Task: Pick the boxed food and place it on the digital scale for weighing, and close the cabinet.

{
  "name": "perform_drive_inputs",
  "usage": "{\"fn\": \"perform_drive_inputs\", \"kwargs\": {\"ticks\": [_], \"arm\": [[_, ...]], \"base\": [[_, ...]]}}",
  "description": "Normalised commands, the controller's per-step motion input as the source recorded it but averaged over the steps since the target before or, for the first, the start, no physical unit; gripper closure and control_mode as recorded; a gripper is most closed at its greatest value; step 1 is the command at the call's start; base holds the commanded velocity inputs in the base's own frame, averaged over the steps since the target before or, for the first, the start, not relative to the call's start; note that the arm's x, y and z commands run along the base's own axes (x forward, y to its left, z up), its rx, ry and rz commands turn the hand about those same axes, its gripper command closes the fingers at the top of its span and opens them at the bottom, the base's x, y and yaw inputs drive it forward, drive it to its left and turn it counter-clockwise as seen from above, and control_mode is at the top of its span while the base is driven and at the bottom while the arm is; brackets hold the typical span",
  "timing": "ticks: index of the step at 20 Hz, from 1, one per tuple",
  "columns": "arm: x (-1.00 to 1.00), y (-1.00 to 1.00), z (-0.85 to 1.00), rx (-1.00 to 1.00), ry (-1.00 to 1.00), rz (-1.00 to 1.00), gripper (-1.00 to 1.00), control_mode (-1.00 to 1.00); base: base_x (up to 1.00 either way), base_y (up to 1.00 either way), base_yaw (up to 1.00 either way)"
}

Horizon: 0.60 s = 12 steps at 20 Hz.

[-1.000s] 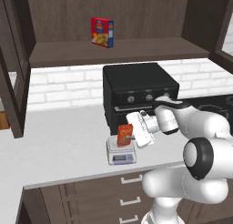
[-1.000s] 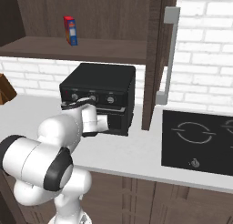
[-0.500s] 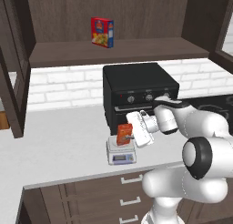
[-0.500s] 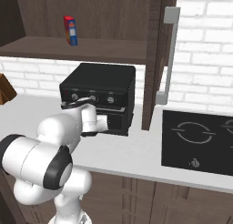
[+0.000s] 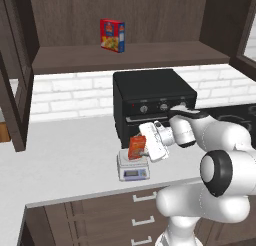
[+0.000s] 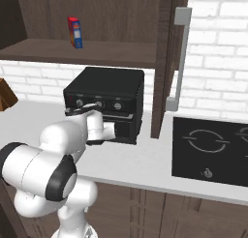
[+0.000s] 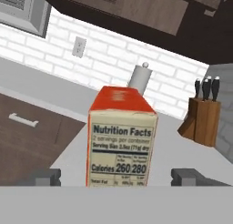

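The boxed food (image 5: pixel 135 148), a narrow orange-red box, stands upright on the digital scale (image 5: pixel 133 174) in front of the oven. My gripper (image 5: pixel 141 149) reaches it from the right. In the hand view the boxed food (image 7: pixel 120 141) shows its nutrition panel, and the gripper (image 7: pixel 117 177) is open, with each dark fingertip (image 7: pixel 45 176) well clear of the box's sides. The cabinet stands open: one door (image 5: pixel 12 85) swings out at the left, and another door (image 6: pixel 164 63) with its long silver handle (image 6: pixel 177 63) sticks out over the counter.
A black oven (image 5: pixel 150 97) sits right behind the scale. A red-and-blue box (image 5: pixel 112 35) stands on the cabinet shelf above. A black cooktop (image 6: pixel 213 150) lies to the right. A knife block (image 7: pixel 202 120) and a paper towel roll (image 7: pixel 139 77) stand along the brick wall.
The jaws have spread apart and let go of the boxed food, which stays on the scale. The arm has hardly moved.
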Motion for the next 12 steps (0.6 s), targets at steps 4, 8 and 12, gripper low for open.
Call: {"fn": "perform_drive_inputs", "kwargs": {"ticks": [4,8,12], "arm": [[0.03,-0.01,0.0,0.0,0.0,0.0,-1.0,-1.0],[0.1,-0.08,0.01,0.0,0.0,0.0,-1.0,-1.0],[0.05,-0.09,0.02,0.0,0.0,0.0,-1.0,-1.0]], "base": [[0.0,0.0,0.0],[0.0,0.0,0.0],[0.0,0.0,0.0]]}}
